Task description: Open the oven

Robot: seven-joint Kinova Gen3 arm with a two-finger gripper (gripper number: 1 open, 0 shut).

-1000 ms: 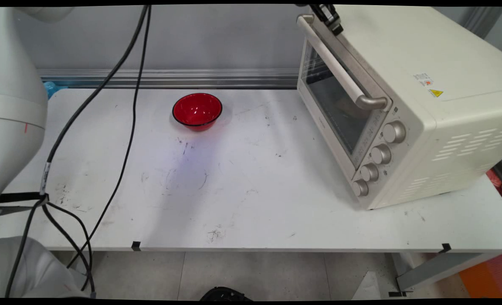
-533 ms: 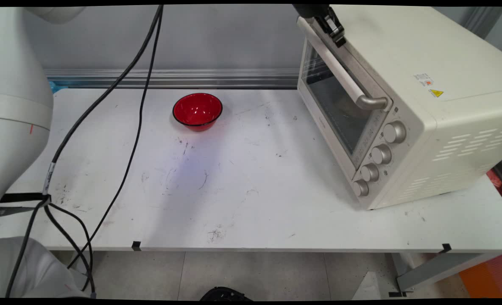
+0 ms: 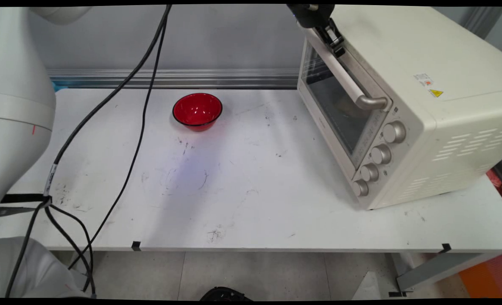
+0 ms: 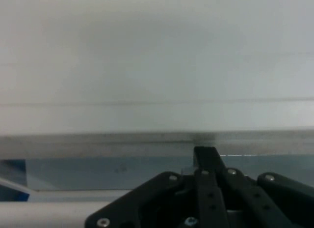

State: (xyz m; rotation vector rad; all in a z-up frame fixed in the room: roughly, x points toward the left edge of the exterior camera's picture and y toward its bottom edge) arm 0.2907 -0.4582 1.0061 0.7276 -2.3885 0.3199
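We see our claw [image 3: 333, 40] at the top edge of the main view, down against the far end of the oven's door handle [image 3: 345, 76]. In the hand view its linkage looks drawn together, one finger [image 4: 206, 156] standing up, so we judge it narrow and holding nothing. The handle is a pale bar with its long axis running along the top of the door, from the claw toward the near right. The toaster oven [image 3: 408, 101] stands on the right of the bench [image 3: 251, 203], door closed. We count one oven, four knobs [image 3: 380, 154] and one red bowl [image 3: 197, 111], well apart to the left.
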